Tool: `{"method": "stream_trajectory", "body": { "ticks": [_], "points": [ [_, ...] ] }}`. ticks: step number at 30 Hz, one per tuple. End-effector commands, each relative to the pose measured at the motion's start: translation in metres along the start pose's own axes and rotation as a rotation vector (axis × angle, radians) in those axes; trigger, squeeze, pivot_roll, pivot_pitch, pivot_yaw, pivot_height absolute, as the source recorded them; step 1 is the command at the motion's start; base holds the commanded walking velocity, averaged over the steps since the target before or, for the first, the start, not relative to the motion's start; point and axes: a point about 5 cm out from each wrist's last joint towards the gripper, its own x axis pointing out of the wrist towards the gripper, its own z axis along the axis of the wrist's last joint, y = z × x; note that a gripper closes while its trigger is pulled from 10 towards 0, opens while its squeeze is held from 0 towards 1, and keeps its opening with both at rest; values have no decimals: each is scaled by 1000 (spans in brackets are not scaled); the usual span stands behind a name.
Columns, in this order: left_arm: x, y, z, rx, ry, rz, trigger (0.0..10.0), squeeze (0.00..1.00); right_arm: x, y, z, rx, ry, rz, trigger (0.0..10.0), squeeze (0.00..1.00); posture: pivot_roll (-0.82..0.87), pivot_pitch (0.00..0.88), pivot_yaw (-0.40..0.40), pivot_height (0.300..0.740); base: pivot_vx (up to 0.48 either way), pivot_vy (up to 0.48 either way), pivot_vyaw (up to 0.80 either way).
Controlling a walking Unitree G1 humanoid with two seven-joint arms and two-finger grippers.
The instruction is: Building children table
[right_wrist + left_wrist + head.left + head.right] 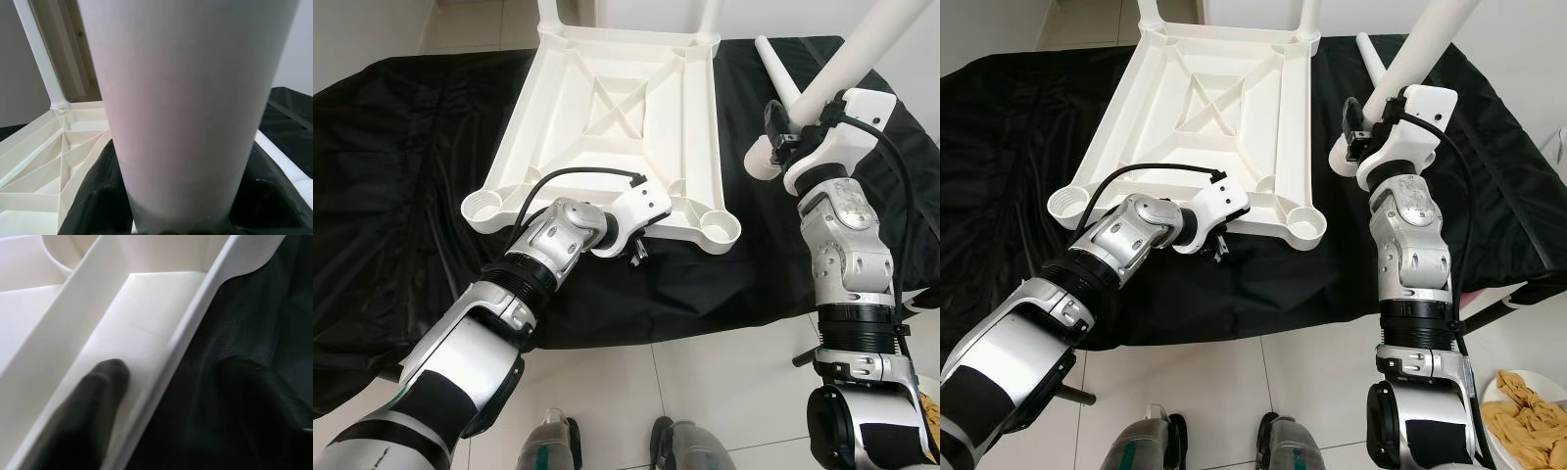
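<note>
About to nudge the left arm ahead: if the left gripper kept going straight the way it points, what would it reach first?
Probably the near-right corner socket of the upturned tabletop. The left gripper straddles its near rim, pointing along it; depth is unclear.

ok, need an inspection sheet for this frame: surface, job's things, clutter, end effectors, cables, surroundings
Surface: black cloth spread under the work.
Job's things: white table top lying upside down, two legs fitted in the far corners, two near corner sockets empty; one loose leg lying on the cloth beside it.
Clutter: nothing seen on the cloth.
End effectors: left end effector astride the table top's near rim, one finger inside, one outside; right end effector shut on a raised leg.
Cables: black cable looping over the left wrist, another along the right forearm.
Surroundings: tiled floor; plate of yellow cloth at lower right.
</note>
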Motion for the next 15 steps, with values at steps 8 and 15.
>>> {"method": "stream_trajectory", "body": {
  "ticks": [8,15],
  "points": [
    [2,-16,-16,38,50,-140,0,0,-1,0,1,-5,-6,-2,10000,0,-10,117,18,740,0,0,0],
    [-2,-21,-14,75,21,-183,0,0,1,5,-1,13,8,25,10000,0,2,109,14,740,0,0,0]
  ]
}}
